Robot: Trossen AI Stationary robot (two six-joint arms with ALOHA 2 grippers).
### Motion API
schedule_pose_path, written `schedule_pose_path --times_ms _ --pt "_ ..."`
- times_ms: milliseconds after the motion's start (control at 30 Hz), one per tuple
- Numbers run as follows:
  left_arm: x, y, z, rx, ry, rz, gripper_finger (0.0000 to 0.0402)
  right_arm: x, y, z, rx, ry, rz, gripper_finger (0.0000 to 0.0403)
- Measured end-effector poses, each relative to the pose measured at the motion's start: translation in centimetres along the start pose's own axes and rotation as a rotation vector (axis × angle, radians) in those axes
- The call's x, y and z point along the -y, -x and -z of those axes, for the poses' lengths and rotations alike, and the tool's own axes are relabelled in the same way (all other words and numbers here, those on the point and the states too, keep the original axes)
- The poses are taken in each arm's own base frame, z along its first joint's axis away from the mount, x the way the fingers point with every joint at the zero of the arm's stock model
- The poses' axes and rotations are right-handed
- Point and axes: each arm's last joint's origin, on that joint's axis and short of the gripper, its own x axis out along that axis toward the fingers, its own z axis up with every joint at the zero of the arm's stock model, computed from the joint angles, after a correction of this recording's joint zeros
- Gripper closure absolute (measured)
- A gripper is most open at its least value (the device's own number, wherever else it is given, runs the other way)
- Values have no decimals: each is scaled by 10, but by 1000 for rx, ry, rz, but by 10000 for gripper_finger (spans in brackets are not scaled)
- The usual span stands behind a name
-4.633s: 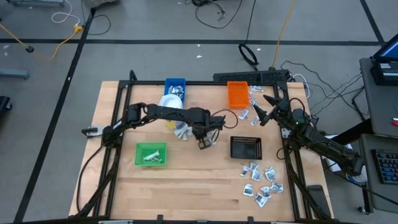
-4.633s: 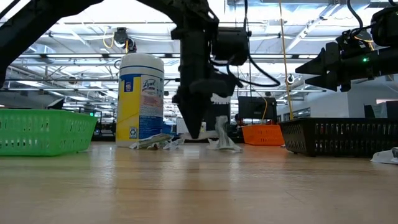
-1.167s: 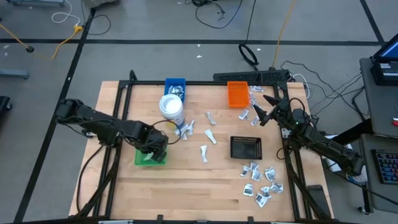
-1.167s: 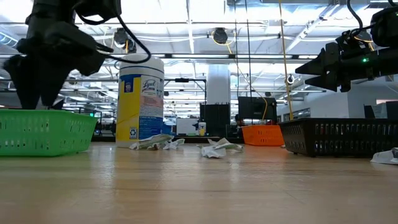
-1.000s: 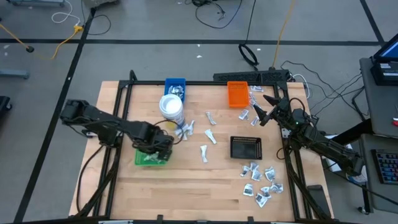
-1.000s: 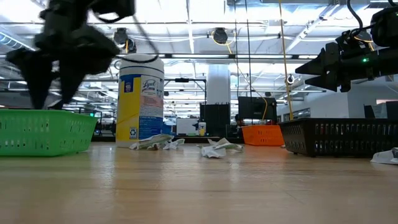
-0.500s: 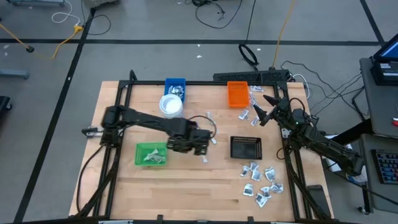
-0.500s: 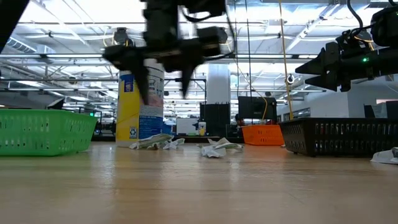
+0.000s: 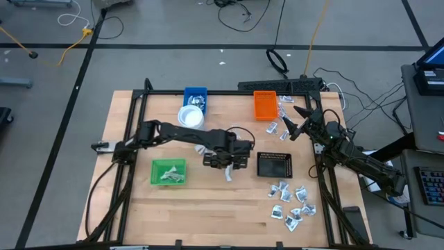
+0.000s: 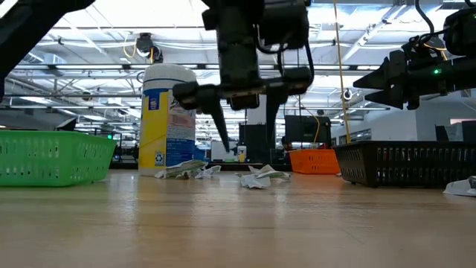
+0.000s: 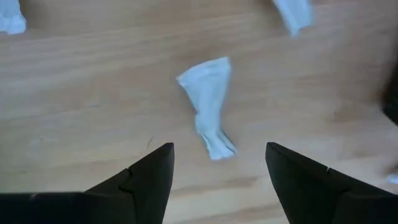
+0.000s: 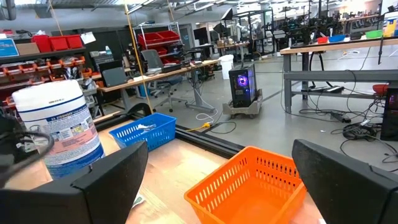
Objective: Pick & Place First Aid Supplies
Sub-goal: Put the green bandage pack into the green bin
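Observation:
My left gripper (image 9: 226, 165) hangs open over the middle of the table, fingers pointing down, above a white wrapped piece (image 11: 208, 109) of the first aid supplies that lies flat on the wood. In the left wrist view the piece sits just ahead of the gap between the fingers. In the low view the gripper (image 10: 245, 138) is clear of the tabletop. More supplies lie in a heap (image 9: 291, 203) at the near right. Some lie in the green tray (image 9: 168, 171). My right gripper (image 9: 295, 123) waits open in the air near the orange tray (image 9: 264, 104).
A white tub with a blue label (image 10: 167, 119) stands behind the left arm, with crumpled packets (image 10: 186, 170) at its foot. A blue tray (image 9: 195, 97) sits at the far edge. A black tray (image 9: 275, 164) is just right of my left gripper.
My left gripper has swung from above the green tray toward the table's right, past the tub, and now hangs over a white piece in the middle of the table. It stays clear of the tabletop. The right arm has kept still.

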Motion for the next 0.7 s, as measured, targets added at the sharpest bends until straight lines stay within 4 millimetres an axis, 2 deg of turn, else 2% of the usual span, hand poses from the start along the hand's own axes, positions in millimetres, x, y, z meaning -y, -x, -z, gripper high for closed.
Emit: schedule_pose_path --times_ms 167,333,500,600,700 --pt "1 -24 -5 10 23 -54 159 0 0 0 0 0 0 9" --pt "3 -39 -10 41 23 -60 159 0 0 0 0 0 0 9" --pt "5 -40 -11 49 19 -40 162 0 0 0 -1 0 0 9" --pt "5 -40 -10 51 17 -47 187 0 0 0 -1 0 0 9" --pt "4 -40 -11 51 11 -52 235 0 0 0 -1 0 0 9"
